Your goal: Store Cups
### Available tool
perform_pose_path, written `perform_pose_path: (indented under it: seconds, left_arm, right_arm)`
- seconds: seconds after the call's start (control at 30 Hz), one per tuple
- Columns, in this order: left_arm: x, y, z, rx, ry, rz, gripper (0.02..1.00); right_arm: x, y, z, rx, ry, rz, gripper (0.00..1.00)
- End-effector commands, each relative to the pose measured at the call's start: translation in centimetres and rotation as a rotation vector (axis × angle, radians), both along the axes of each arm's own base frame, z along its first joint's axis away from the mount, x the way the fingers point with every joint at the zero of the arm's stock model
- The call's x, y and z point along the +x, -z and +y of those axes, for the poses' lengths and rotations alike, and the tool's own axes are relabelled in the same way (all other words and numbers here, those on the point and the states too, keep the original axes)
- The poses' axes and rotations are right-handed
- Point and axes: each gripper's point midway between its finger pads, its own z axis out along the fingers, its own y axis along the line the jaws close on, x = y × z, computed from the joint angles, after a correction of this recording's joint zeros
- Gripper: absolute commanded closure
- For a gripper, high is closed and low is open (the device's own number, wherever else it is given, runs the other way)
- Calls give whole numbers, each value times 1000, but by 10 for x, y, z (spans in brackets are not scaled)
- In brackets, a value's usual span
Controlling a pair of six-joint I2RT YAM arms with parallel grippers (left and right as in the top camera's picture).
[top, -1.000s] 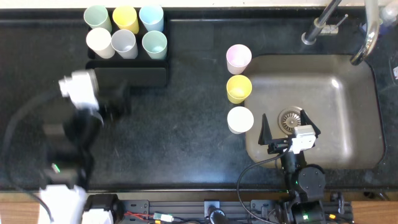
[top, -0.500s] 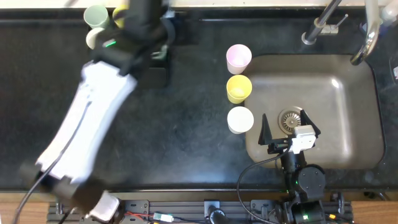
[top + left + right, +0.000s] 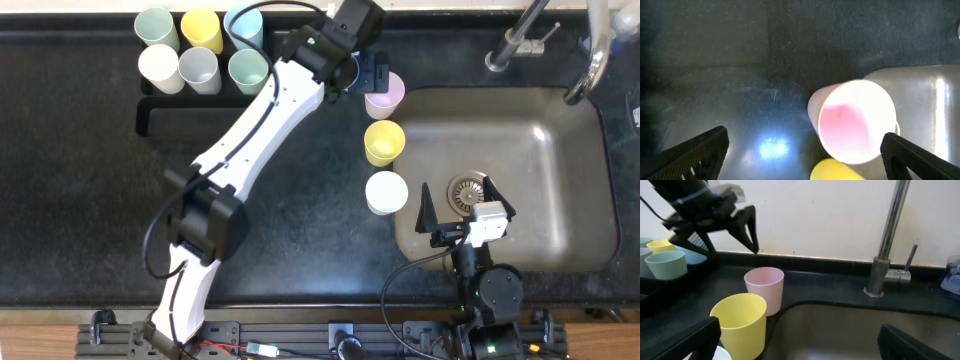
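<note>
A pink cup [image 3: 386, 92], a yellow cup [image 3: 384, 142] and a white cup [image 3: 386, 192] stand in a row on the dark counter along the sink's left rim. My left gripper [image 3: 362, 72] is open and hangs just above and beside the pink cup [image 3: 855, 121], with nothing between its fingers; the yellow cup [image 3: 835, 171] shows below it. From the right wrist view the left gripper [image 3: 727, 242] hovers over and behind the pink cup [image 3: 764, 290], apart from it. My right gripper [image 3: 465, 205] stands open over the sink, holding nothing.
A black rack [image 3: 205, 122] at the back left holds several pastel cups [image 3: 200, 68]. The steel sink [image 3: 540, 150] fills the right side, with a faucet [image 3: 515, 40] behind it. The left arm's white link [image 3: 250, 140] lies diagonally across the counter.
The left arm swung from the counter's left side up past the rack and across to the right, ending over the pink cup. The right arm and the three cups stayed put.
</note>
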Motion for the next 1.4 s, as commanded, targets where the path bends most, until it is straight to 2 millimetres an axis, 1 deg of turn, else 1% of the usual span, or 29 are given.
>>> perform_pose_path:
  seconds: [0.03,0.23,0.33,0.4,0.47,0.53,0.57,0.6,0.7,0.77,0.83,0.87,0.93,0.97,1.03,1.07,1.1,1.13,1.17,1.23,1.27,1.33,1.4]
  left_arm:
    - [9,10,-8,-6,-29,0,25]
    - [6,35,-10,21,-22,45,69]
    - [4,45,-13,32,-16,59,106]
    - [3,52,-15,33,-18,70,150]
    - [2,58,-17,35,-21,79,259]
    - [2,63,-19,38,-21,84,424]
    - [2,64,-20,36,-19,82,489]
    - [3,65,-21,35,-19,81,581]
    - [6,62,-25,21,-17,62,827]
    - [10,60,-28,5,-15,45,928]
    - [12,58,-30,-2,-15,38,985]
    - [12,56,-29,-3,-15,34,985]
    - [13,45,-27,-4,-20,14,985]
    - [14,33,-24,2,-26,-9,985]
    - [15,1,-12,24,-44,-77,985]
    - [17,-18,-4,28,-58,-117,985]
    - [19,-35,6,30,-75,-150,985]
    - [20,-55,19,31,-93,-185,985]
    - [20,-70,33,31,-109,-209,985]
    - [17,-101,74,25,-175,-247,985]
    - [15,-111,94,23,-205,-259,985]
    - [8,-128,144,35,-263,-287,985]
    - [-2,-137,192,52,-315,-309,985]
  right_arm:
    - [0,2,-1,4,4,-4,3]
    - [0,2,-1,4,4,-4,3]
    - [0,2,-1,4,4,-4,3]
    - [0,2,-1,4,4,-4,5]
    - [0,2,-1,4,4,-4,3]
    - [0,2,-1,4,4,-4,3]
    - [0,2,-1,4,4,-4,5]
    - [0,2,-1,4,4,-4,3]
    - [0,2,-1,4,4,-4,3]
    - [0,2,-1,4,4,-4,7]
    - [0,2,-1,4,4,-4,3]
    - [0,2,-1,4,4,-4,3]
    - [0,2,-1,4,4,-4,5]
    - [0,2,-1,4,4,-4,3]
    - [0,2,-1,4,4,-4,5]
    - [0,2,-1,4,4,-4,5]
    - [0,2,-1,4,4,-4,5]
    - [0,2,-1,4,4,-4,5]
    - [0,2,-1,4,4,-4,5]
    - [0,2,-1,4,4,-4,5]
    - [0,2,-1,4,4,-4,5]
    - [0,2,-1,4,4,-4,3]
    - [0,2,-1,4,4,-4,5]
